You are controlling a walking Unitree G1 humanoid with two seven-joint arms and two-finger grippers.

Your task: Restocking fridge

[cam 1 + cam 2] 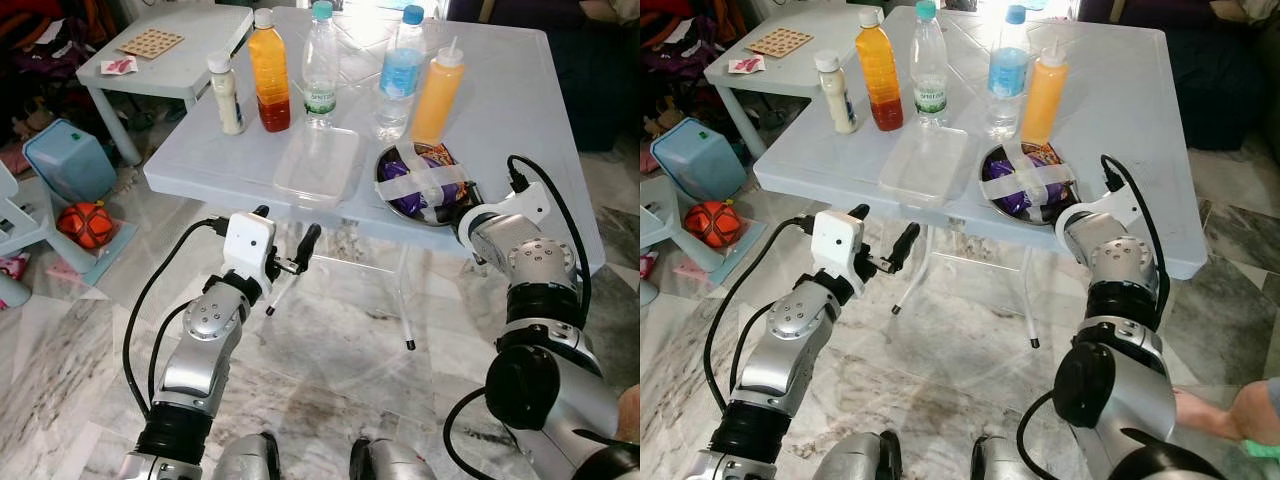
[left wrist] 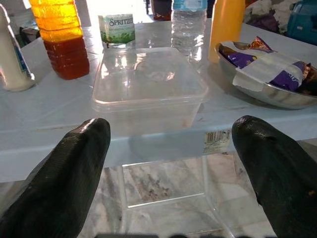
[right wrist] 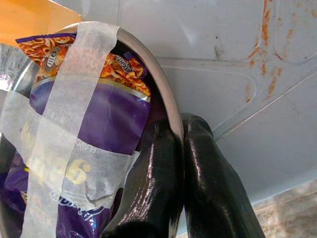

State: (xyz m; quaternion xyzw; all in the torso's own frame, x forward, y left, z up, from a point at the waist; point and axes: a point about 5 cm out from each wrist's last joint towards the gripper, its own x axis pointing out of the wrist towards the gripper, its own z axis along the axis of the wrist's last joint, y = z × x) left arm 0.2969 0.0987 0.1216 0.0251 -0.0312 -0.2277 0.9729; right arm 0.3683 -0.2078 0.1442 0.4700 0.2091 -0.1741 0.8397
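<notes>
The right gripper [image 3: 181, 144] is clamped on the thin rim of the round steel bowl [image 1: 385, 190], one finger inside, one outside; the bowl sits at the table's [image 1: 500, 110] near edge, holding purple snack packets [image 3: 99, 114] under crossed white tape; just beside it lies a clear rectangular lidded tub [image 2: 148, 79]; the left gripper [image 1: 288, 250] is spread apart in front of the edge, a little above table height.
</notes>
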